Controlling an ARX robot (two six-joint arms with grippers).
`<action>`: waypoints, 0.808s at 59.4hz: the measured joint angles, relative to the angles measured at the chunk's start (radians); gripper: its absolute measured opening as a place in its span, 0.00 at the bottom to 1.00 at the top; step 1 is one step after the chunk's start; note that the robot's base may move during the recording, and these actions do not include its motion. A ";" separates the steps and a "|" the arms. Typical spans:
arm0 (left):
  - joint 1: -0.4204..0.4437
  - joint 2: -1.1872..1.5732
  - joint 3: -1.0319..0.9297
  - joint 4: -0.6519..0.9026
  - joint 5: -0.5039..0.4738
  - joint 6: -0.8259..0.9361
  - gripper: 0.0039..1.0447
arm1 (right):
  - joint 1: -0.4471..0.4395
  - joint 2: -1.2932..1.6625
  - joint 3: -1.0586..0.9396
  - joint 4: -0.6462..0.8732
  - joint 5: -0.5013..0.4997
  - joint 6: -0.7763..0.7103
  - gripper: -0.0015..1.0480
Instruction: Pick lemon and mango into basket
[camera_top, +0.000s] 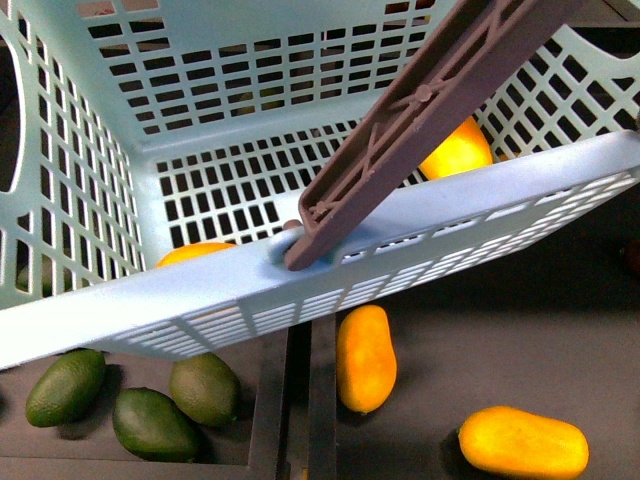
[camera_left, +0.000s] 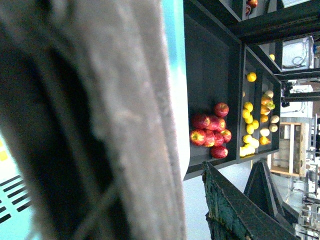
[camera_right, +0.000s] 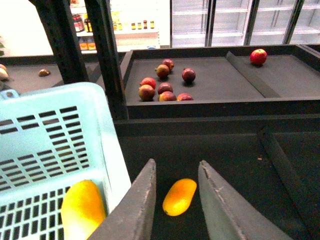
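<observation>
The teal basket hangs tilted and fills the front view. Its brown handle crosses it diagonally. My left gripper is shut on the basket's handle; one dark finger shows. An elongated yellow fruit lies in the basket, also in the right wrist view. Another orange fruit peeks over the rim. Two mangoes lie on the dark shelf below. My right gripper is open, above one mango framed between its fingers. Small yellow fruits, perhaps lemons, lie in a far bin.
Three dark green avocados lie in the bin at lower left, behind a divider. Red apples lie in a bin beside the basket. Dark red fruits and a red apple lie on far shelves. A black post stands by the basket.
</observation>
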 joint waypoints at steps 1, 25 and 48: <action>0.000 0.000 0.000 0.000 0.000 0.000 0.26 | -0.002 -0.005 -0.006 0.001 -0.003 -0.002 0.09; 0.000 0.000 0.000 0.000 0.004 0.000 0.26 | -0.109 -0.197 -0.178 -0.019 -0.107 -0.013 0.02; 0.000 0.000 0.000 0.000 0.002 0.000 0.26 | -0.109 -0.388 -0.258 -0.128 -0.108 -0.013 0.02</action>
